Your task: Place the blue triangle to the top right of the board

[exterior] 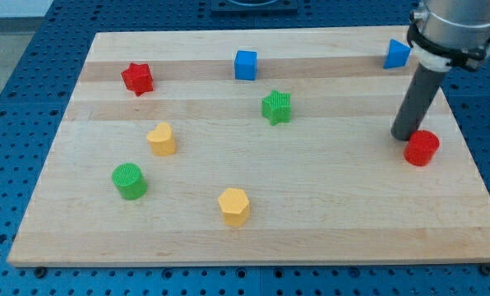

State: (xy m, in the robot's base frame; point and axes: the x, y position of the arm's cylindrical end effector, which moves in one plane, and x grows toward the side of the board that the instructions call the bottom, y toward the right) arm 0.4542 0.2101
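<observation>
The blue triangle [397,54] sits near the board's [80,238] top right corner, light and slippery-looking, best nudged flat-on; my bare tip [404,136], holding nothing, rests beside the red cylinder [422,148].

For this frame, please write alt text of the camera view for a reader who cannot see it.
The blue triangle sits at the wooden board's top right, with my tip below it beside a red cylinder. Six other coloured blocks are scattered across the view's left and centre.
</observation>
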